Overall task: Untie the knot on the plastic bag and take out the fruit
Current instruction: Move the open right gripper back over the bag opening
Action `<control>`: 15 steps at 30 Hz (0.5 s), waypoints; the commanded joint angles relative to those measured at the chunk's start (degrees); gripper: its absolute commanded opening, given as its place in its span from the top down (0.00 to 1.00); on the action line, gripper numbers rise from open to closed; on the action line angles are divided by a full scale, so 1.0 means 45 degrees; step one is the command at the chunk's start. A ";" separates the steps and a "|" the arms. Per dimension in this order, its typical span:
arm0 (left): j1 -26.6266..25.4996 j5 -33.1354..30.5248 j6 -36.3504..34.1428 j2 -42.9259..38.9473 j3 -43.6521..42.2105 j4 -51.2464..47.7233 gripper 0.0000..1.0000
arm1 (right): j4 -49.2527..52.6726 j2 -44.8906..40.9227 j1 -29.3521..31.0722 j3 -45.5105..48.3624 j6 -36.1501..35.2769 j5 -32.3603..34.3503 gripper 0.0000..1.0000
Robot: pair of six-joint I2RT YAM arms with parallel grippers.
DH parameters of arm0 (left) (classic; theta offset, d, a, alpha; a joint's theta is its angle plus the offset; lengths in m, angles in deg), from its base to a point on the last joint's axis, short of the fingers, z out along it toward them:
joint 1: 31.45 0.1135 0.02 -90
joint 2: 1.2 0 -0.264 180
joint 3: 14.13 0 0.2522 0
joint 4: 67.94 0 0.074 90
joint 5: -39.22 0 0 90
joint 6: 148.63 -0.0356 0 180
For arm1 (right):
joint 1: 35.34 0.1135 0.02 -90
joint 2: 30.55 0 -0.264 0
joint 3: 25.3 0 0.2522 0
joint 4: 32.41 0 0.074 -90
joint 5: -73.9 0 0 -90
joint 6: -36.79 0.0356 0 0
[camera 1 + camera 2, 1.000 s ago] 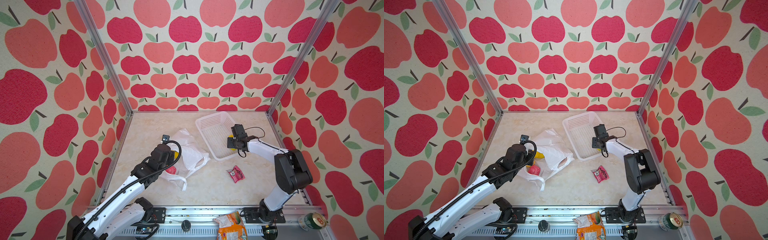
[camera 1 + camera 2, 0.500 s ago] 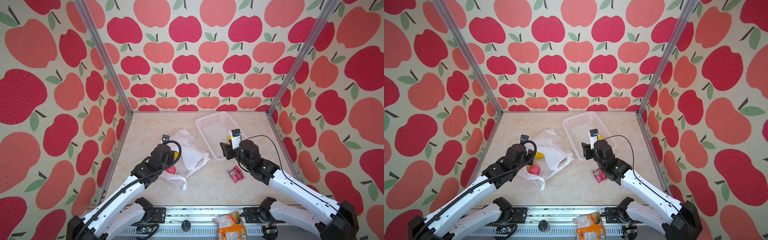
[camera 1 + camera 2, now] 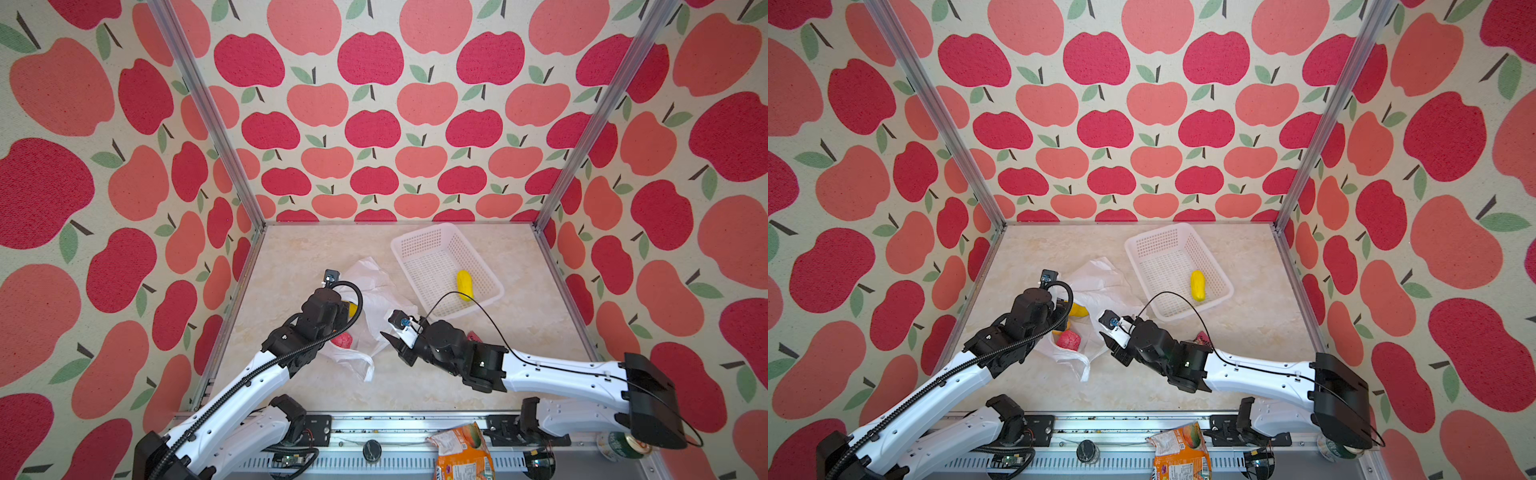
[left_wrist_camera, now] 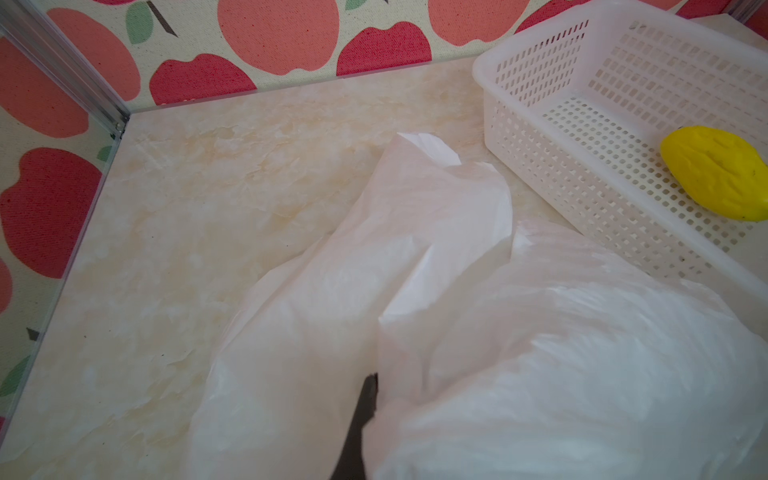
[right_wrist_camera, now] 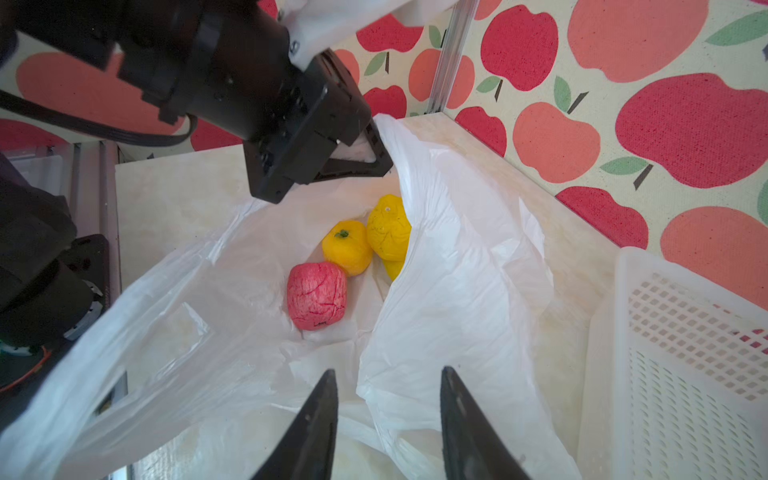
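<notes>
— White film, thin and crinkled: how does the plastic bag (image 3: 376, 291) handle?
— Judged light, limp and slippery. It holds no shape of its own, so a hold belongs on the rim or a loop handle, where the film bunches. A pinch on a flat panel would likely slide or stretch.
— Where does it lie?
— On the table (image 3: 316, 249), left of the white perforated basket (image 3: 419, 237), between the two arms. It is translucent and creased into soft folds. Its mouth gapes toward the near side, and one loop handle (image 3: 358, 362) trails toward the near edge. No knot shows.
— And the jaws?
— The left gripper (image 5: 374, 160) has its jaws clenched on the bag's left rim, holding it raised. The right gripper (image 5: 388, 371) hovers at the mouth, jaws parted and grasping nothing.
— What of the fruit?
— Three pieces lie inside on the bag's floor. A red fruit (image 5: 316, 296) is nearest the mouth, an orange-yellow fruit (image 5: 347, 247) sits just beside it, and a yellow fruit (image 5: 388, 228) lies partly under the film. Their skins look matt and wrinkled, so they are probably soft foam: light, forgiving of a squeeze, and best taken across the widest part. A fourth, yellow piece (image 3: 464, 285) rests in the basket.
</notes>
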 commanded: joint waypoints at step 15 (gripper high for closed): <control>-0.0101 -0.0123 0.0015 0.0014 -0.0029 0.0028 1.00 | -0.0824 0.4005 -0.0138 -0.2171 0.0745 0.2236 0.66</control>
